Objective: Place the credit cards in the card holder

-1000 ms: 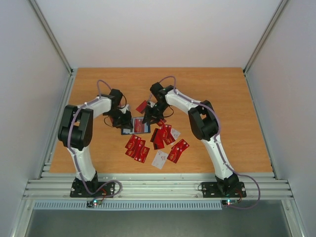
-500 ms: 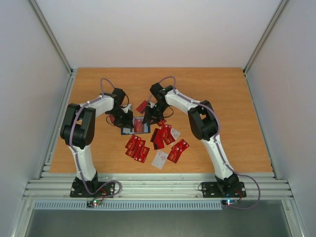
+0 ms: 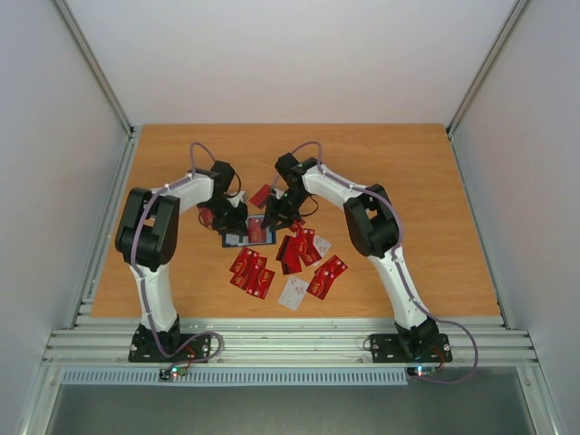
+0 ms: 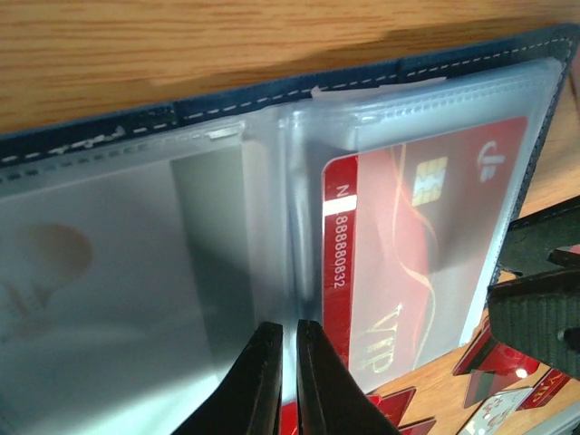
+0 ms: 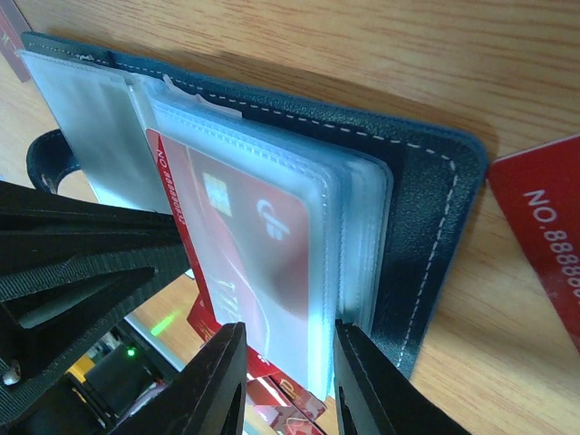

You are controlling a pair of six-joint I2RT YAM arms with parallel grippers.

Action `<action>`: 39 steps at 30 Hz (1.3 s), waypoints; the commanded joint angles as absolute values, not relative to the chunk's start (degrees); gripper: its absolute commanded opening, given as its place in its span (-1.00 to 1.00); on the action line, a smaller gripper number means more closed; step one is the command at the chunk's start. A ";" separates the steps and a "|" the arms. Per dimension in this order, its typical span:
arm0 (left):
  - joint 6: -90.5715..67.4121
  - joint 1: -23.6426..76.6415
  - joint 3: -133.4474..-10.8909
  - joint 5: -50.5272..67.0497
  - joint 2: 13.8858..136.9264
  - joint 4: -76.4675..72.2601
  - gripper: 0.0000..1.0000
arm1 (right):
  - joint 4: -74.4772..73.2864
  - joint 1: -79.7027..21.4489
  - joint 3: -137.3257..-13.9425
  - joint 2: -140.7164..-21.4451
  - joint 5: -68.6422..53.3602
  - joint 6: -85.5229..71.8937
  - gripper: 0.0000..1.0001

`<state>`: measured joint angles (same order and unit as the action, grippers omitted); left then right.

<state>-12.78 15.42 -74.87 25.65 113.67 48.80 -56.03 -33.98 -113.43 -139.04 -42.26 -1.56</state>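
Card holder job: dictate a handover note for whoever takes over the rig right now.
Left gripper: shut, tips at the fold of the clear sleeves.
Right gripper: part open, astride the sleeves' outer edge.
Card holder: lies open between the two arms.
Done: one red card sits inside a sleeve.
Left: the loose cards, red and a few white, lie on the near side of the holder; a stray card lies beyond it.

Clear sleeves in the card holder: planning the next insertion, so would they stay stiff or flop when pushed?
Probably floppy: the clear sleeves fan out unevenly. Likely slippery, being glossy. The red card inside should stiffen one.
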 commanded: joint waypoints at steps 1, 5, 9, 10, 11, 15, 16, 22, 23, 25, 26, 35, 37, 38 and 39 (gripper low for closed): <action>-12.01 16.18 -75.03 22.39 116.58 49.33 -0.82 | -56.07 -34.44 -114.89 -140.62 -43.28 -1.76 -0.44; -12.36 16.65 -75.78 22.71 116.64 49.31 -0.82 | -56.03 -34.54 -114.83 -140.62 -43.67 -1.96 -0.44; -12.70 16.61 -76.16 23.32 116.79 49.09 -0.82 | -55.62 -34.67 -114.95 -140.55 -44.15 -2.23 -0.44; -12.73 16.61 -76.19 23.42 116.81 48.97 -0.83 | -55.49 -34.62 -114.86 -140.47 -44.25 -2.34 -0.44; -12.81 16.61 -76.07 23.53 116.72 48.81 -0.83 | -55.35 -34.61 -114.85 -140.39 -44.44 -2.45 -0.45; -13.07 16.61 -75.34 24.03 116.64 48.20 -0.82 | -54.75 -34.58 -114.72 -139.89 -45.55 -2.80 -0.44; -13.17 16.66 -75.17 24.23 116.60 47.98 -0.83 | -54.45 -34.62 -114.70 -139.78 -46.03 -2.85 -0.44; -13.77 16.61 -74.26 25.35 116.05 47.06 -0.82 | -53.18 -34.70 -114.67 -139.51 -48.57 -3.26 -0.44; -13.96 16.61 -74.23 25.46 115.85 46.95 -0.82 | -53.10 -34.79 -114.69 -139.41 -48.72 -3.23 -0.44; -14.06 16.61 -74.24 25.56 115.44 46.85 -0.83 | -53.00 -34.86 -114.76 -139.24 -48.99 -3.24 -0.44; -14.14 16.66 -74.24 25.68 115.22 46.85 -0.83 | -53.14 -34.93 -114.89 -139.22 -49.04 -3.21 -0.44; -14.91 16.61 -73.61 26.68 113.74 46.25 -0.83 | -54.38 -35.58 -116.10 -139.23 -48.95 -3.10 -0.43; -15.18 16.68 -73.55 26.96 113.22 46.24 -0.83 | -55.25 -35.75 -117.19 -139.59 -48.89 -2.83 -0.43; -15.24 16.62 -73.52 27.12 112.94 46.23 -0.83 | -55.62 -35.89 -117.71 -139.73 -48.75 -2.72 -0.43; -15.42 16.57 -73.51 27.34 112.68 46.19 -0.83 | -55.79 -35.92 -118.18 -139.82 -48.70 -2.77 -0.44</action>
